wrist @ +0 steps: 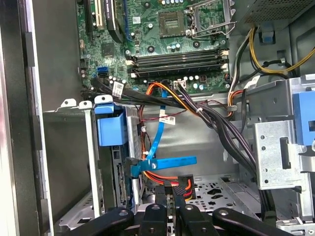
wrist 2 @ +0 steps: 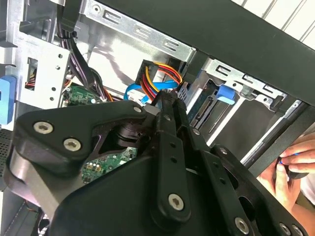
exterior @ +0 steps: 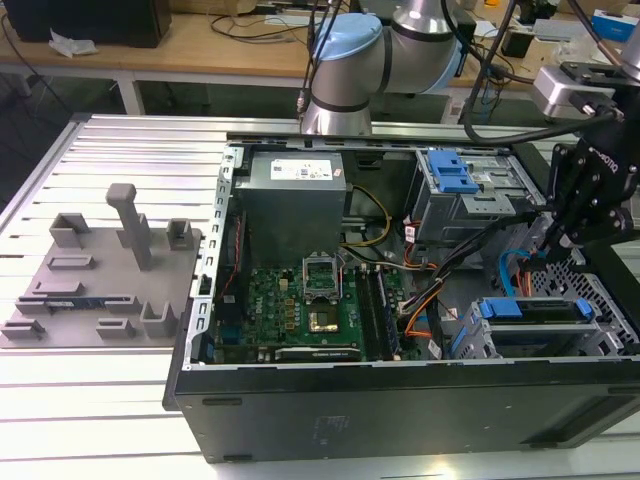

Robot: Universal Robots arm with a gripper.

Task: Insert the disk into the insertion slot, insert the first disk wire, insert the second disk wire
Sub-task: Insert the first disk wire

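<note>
The disk [exterior: 530, 310], in its blue carrier [wrist: 110, 129], sits inside the low grey insertion slot [exterior: 602, 300] at the case's corner on the exterior view's right. A flat blue disk wire [wrist: 167, 161] ends in a blue plug [wrist: 132, 167] at the disk's rear edge. My gripper [wrist: 173, 191] hangs just behind the disk and is shut on the black plug of a second disk wire [wrist: 179, 183] with red, orange and yellow strands. In the second wrist view, my gripper [wrist 2: 165, 101] holds that same wire [wrist 2: 158, 78] near the carrier [wrist 2: 224, 93].
A bundle of black cables [wrist: 221, 123] crosses beside the gripper. The taller cage with a blue latch [exterior: 450, 175] stands close by, with the motherboard [exterior: 300, 300] and power supply [exterior: 295, 190] beyond. A grey fixture plate [exterior: 100, 270] lies outside the case. A person's hand [wrist 2: 295, 167] is outside the case wall.
</note>
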